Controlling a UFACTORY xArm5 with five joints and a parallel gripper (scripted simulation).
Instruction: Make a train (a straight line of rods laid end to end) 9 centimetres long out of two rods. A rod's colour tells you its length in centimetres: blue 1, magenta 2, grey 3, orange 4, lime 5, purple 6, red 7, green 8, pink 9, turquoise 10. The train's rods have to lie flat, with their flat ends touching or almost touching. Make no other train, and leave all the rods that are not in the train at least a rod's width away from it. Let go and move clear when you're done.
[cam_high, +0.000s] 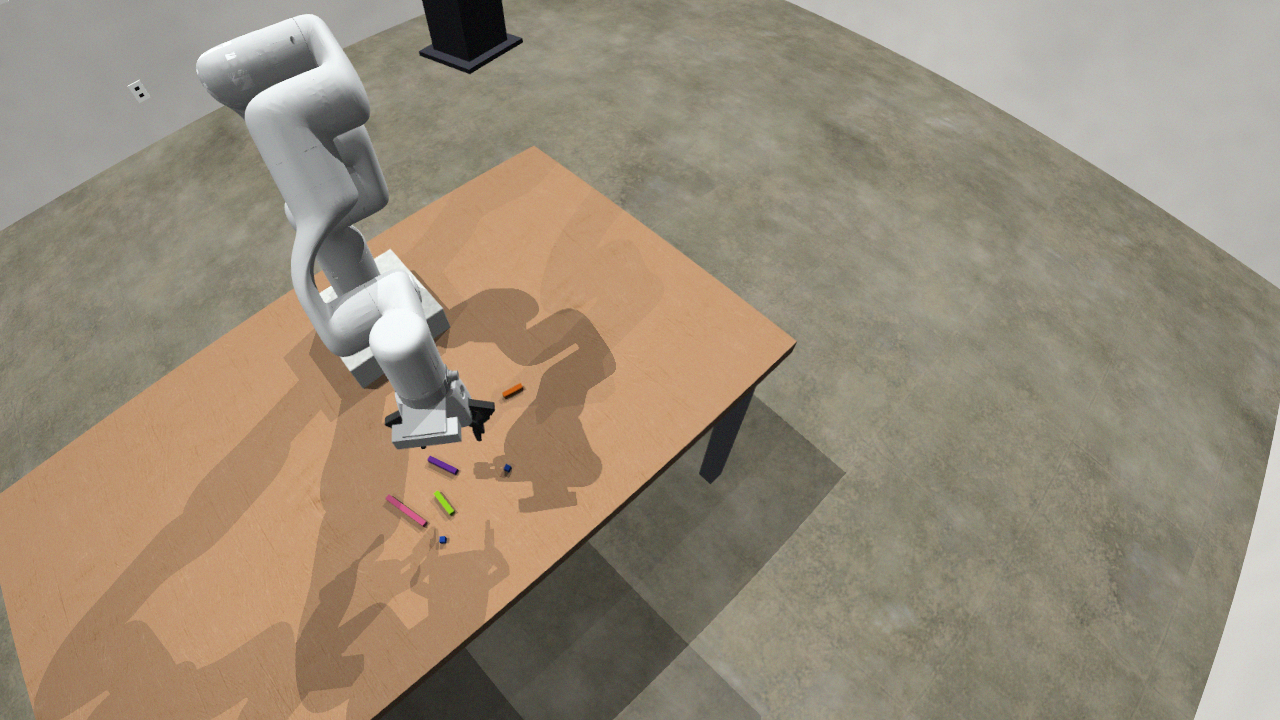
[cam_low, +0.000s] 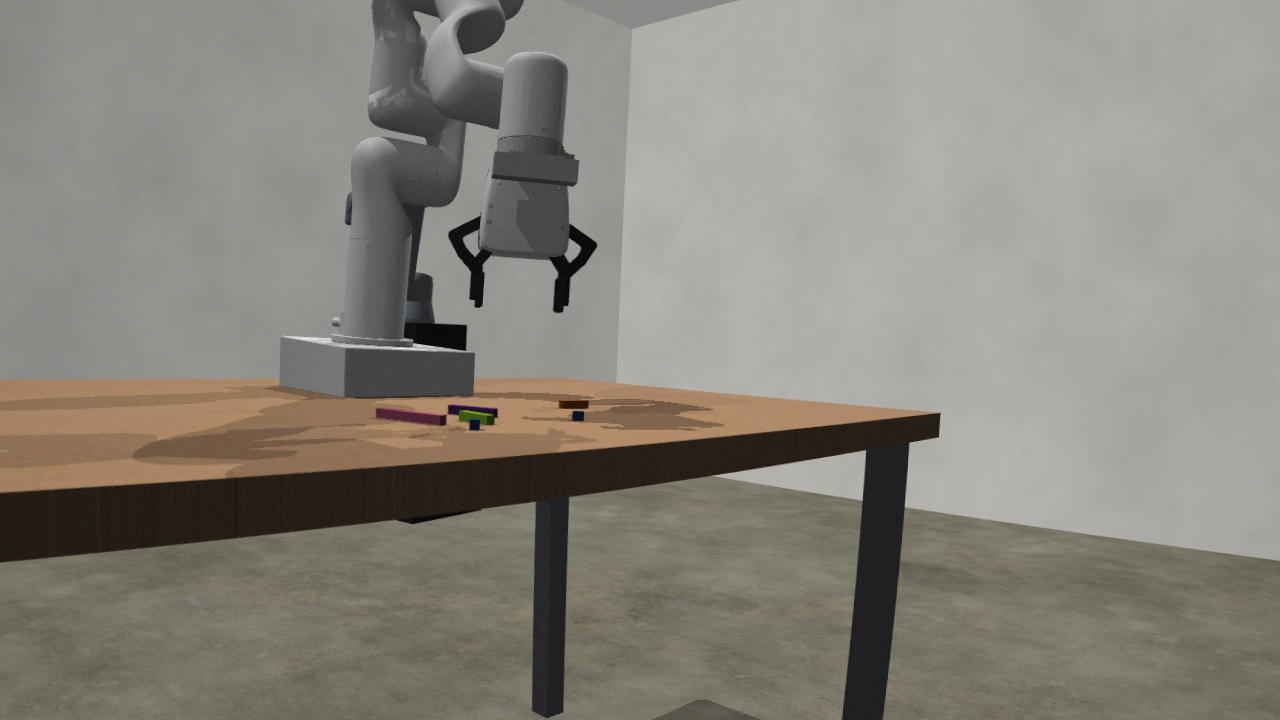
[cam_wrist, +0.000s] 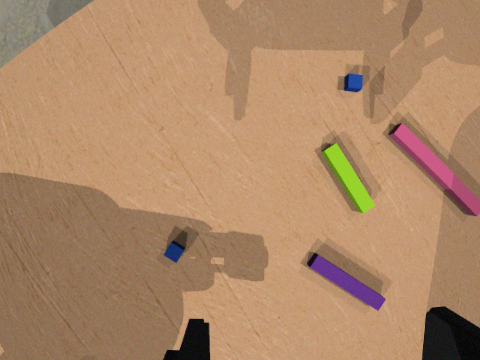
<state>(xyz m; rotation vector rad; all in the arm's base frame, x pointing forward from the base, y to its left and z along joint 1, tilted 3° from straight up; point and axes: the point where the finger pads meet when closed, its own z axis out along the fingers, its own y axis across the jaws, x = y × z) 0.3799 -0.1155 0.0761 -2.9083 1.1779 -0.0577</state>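
My gripper (cam_high: 452, 441) (cam_low: 518, 308) (cam_wrist: 320, 351) is open and empty, high above the table. The orange rod (cam_high: 512, 391) (cam_low: 573, 404) lies flat nearest the arm's side, to the right of the gripper in the top view; it is outside the wrist view. The lime rod (cam_high: 443, 502) (cam_low: 476, 418) (cam_wrist: 348, 178) lies flat between the purple rod (cam_high: 443, 465) (cam_low: 456, 409) (cam_wrist: 347, 282) and the pink rod (cam_high: 406, 511) (cam_low: 410, 416) (cam_wrist: 435, 167), touching neither. No rods lie end to end.
One blue rod (cam_high: 507, 468) (cam_low: 578, 415) (cam_wrist: 174, 252) lies apart, right of the purple rod in the top view. Another blue rod (cam_high: 443, 540) (cam_low: 475, 425) (cam_wrist: 353, 82) lies near the lime and pink rods, towards the table's (cam_high: 680, 295) front edge. The arm's base (cam_low: 409, 371) stands behind.
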